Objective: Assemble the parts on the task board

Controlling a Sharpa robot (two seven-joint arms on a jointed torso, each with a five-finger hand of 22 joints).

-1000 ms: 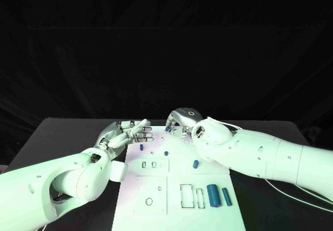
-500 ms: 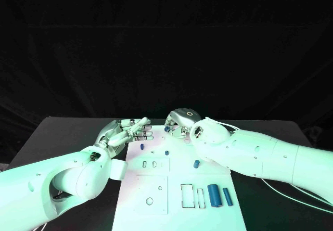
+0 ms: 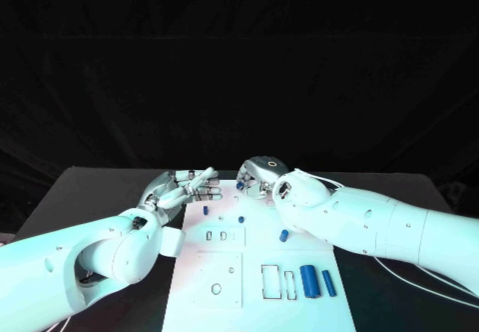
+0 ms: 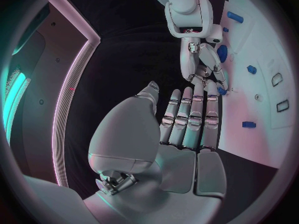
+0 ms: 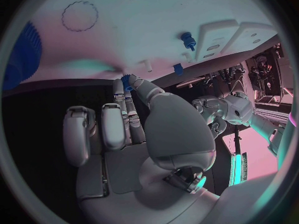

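Near edge of the task board (image 3: 225, 294): two blue cylinders (image 3: 316, 280) lying side by side toward the right corner, beside two empty rectangular slots (image 3: 277, 282). Further in, mid-board: one small blue part (image 3: 282, 236) lying loose toward the right edge, a blue peg (image 3: 241, 219) standing near the centre. At the far edge: left hand (image 3: 182, 189) hovering over the left corner, fingers straight and apart, grasping nothing. Right hand (image 3: 261, 176) curled down at the far edge, pinching a small blue part (image 5: 128, 78) at the fingertips (image 5: 132, 80), just above the board. Probably the insertion step; next, opening the fingers and letting go of the pinched part at the far edge.
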